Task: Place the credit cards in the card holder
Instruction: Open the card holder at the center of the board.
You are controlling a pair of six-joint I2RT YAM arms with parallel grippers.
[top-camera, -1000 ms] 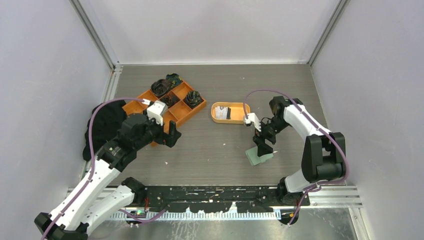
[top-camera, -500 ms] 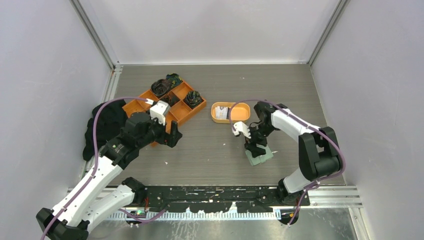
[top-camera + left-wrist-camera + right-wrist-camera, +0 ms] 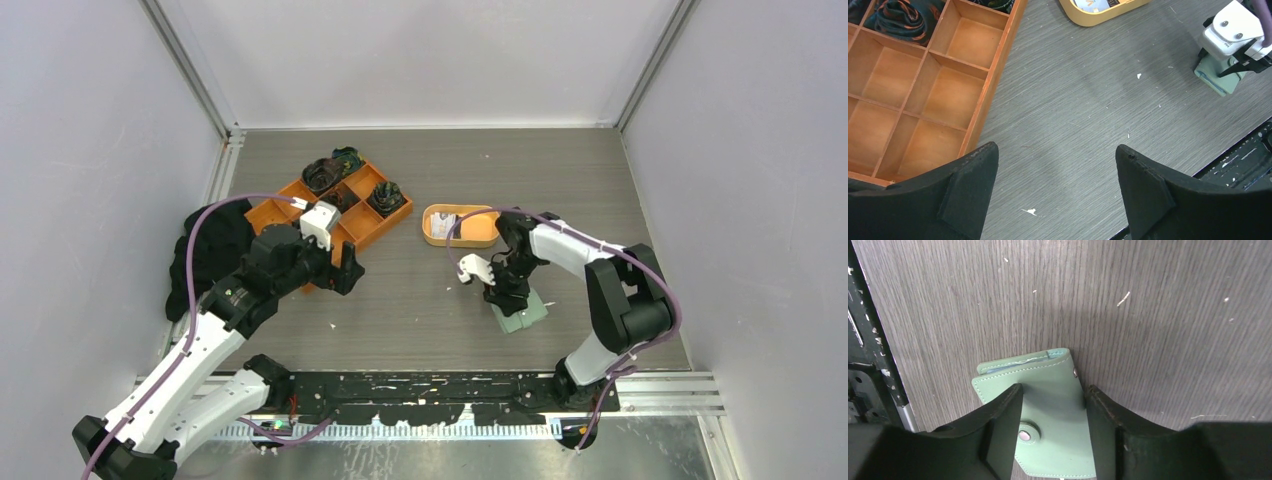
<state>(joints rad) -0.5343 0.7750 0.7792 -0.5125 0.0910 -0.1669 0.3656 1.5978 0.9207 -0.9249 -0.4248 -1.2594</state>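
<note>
Overhead and wrist views of a grey wood-grain bench (image 3: 420, 310) w/ two robot arms. The card holder (image 3: 1023, 377), a small sage-green wallet, lies flat at the near-right of the bench. It looks folded shut, and its snap (image 3: 1024, 432) sits toward the wrist.

The R jaws hang directly over it, pointing down, abt half-open. The holder's front shows in the gap btwn them, and its body runs wider than that gap on one side. We can't tell whether the tips touch it. The edge showing a sliver of pale lining lies ahead of the tips, roughly along the line from one jaw to the other. We judge the next move needs either a wider span or a catch on the tab to open it.

The credit cards (image 3: 443, 222) sit in an oval orange dish (image 3: 462, 243), near the holder on its far-left side. We make out one pale card w/ dark patches; count unclear.

The L jaws are wide apart, holding nothing, over bare bench beside the orange compartment tray (image 3: 940, 102), well left of the holder. The R arm (image 3: 560, 243) is clearly nearer.
</note>
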